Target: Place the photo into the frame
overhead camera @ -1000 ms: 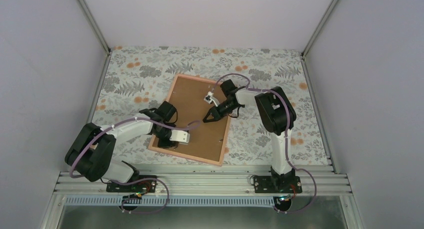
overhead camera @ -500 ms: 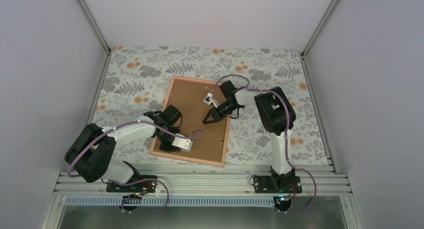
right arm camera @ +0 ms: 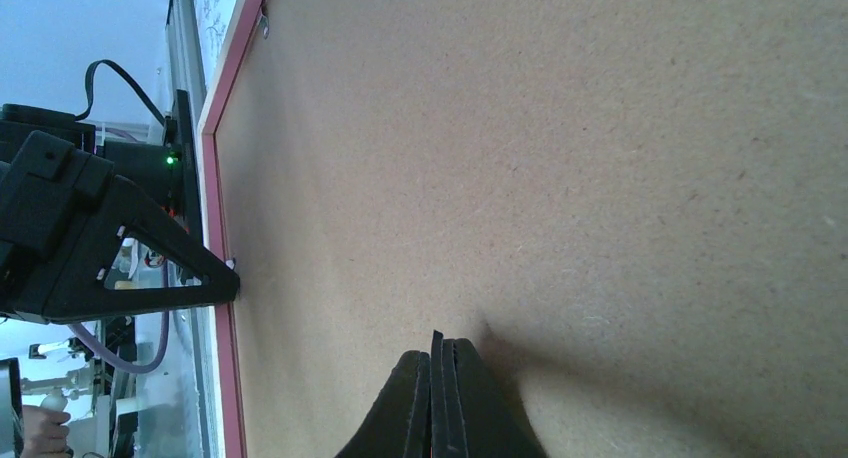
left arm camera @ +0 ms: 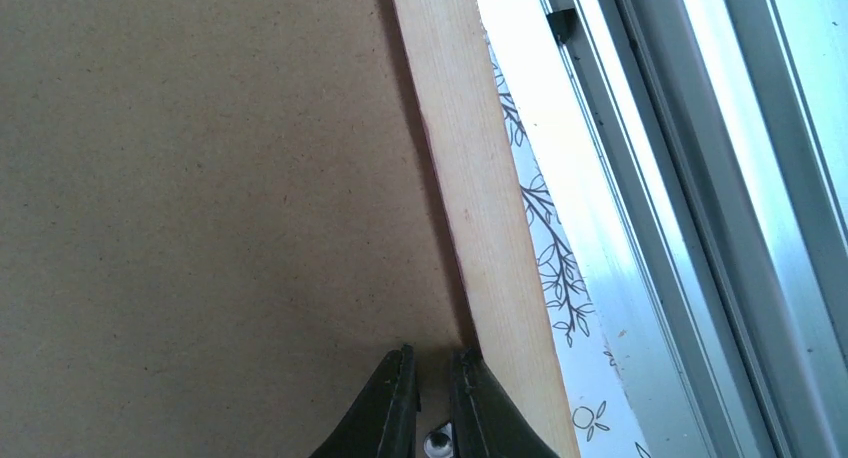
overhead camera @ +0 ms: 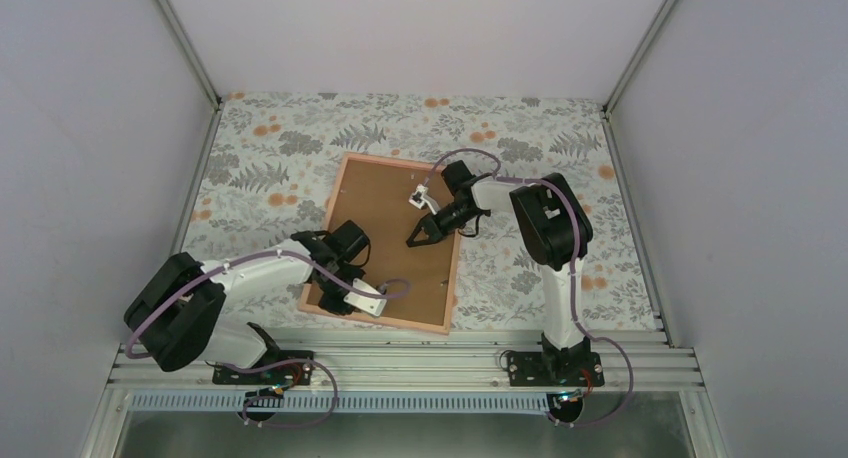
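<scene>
Here, brown board point(left arm camera: 200, 178) fills frame point(left arm camera: 470, 158); R gripper point(right arm camera: 436, 343) closed.

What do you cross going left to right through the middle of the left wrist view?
Brown backing board → pale rim of the frame → floral table cover → aluminium rails. The left gripper sits low over the board-frame seam, so it is left out.

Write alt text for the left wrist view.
Two dark fingers of the left hand, a narrow gap between them, point at the seam where a brown board meets the pale frame. The board fills the left of the view. To the right of the frame lie a strip of floral cloth and a metal rail.
</scene>
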Controlling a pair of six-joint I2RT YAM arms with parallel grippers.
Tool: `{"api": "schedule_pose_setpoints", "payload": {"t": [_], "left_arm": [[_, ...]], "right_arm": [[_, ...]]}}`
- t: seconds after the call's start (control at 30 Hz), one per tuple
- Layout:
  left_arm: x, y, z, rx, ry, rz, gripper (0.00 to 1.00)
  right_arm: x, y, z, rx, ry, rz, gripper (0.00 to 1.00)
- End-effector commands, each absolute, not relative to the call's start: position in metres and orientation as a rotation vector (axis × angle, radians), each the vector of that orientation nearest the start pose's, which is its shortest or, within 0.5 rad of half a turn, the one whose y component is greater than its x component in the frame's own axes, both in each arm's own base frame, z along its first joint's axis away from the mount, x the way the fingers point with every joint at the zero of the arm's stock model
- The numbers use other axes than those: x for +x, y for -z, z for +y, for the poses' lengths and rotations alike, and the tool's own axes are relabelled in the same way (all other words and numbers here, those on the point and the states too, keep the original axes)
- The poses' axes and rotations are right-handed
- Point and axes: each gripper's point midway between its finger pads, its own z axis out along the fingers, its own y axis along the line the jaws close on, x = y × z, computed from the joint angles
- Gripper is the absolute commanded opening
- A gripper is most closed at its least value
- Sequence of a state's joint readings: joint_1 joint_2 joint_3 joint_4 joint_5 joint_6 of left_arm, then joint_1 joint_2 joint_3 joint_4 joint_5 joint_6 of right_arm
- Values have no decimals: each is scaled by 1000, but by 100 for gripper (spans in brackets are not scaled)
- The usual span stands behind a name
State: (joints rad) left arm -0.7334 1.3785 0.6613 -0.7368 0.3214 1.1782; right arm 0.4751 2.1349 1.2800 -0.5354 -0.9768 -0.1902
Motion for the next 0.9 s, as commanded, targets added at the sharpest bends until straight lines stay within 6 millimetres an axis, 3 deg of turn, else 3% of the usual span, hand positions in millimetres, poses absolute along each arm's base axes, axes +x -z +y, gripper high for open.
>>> {"api": "schedule_pose_setpoints", "payload": {"t": [0.0, 0.13, 0.23, 0.4, 0.53, 0.63, 0.7, 0.87], "left_arm": [[84, -8, -153, -2527, -513, -1722, 11], [108, -28, -178, -2538, -577, -1861, 12], [151, -63, -205, -2489, -718, -2101, 16], [263, -126, -224, -2299, -881, -2636, 22], [354, -148, -216, -2067, -773, -3056, 38], [410, -159, -212, -1824, -795, -3291, 43], [434, -164, -216, -1749, -812, -3375, 47], [468, -158, -235, -1722, -873, -3422, 52]], "right_arm": [[295, 10, 292, -1001, -1327, 2645, 4], [297, 4, 294, -1013, -1325, 2628, 4], [299, -10, 298, -1028, -1353, 2582, 4], [319, -68, 311, -1072, -1377, 2393, 4], [360, -103, 305, -1037, -1254, 2306, 5], [396, -102, 290, -957, -1142, 2341, 5], [419, -101, 277, -879, -1095, 2362, 5], [452, -85, 252, -751, -999, 2427, 4]]}}
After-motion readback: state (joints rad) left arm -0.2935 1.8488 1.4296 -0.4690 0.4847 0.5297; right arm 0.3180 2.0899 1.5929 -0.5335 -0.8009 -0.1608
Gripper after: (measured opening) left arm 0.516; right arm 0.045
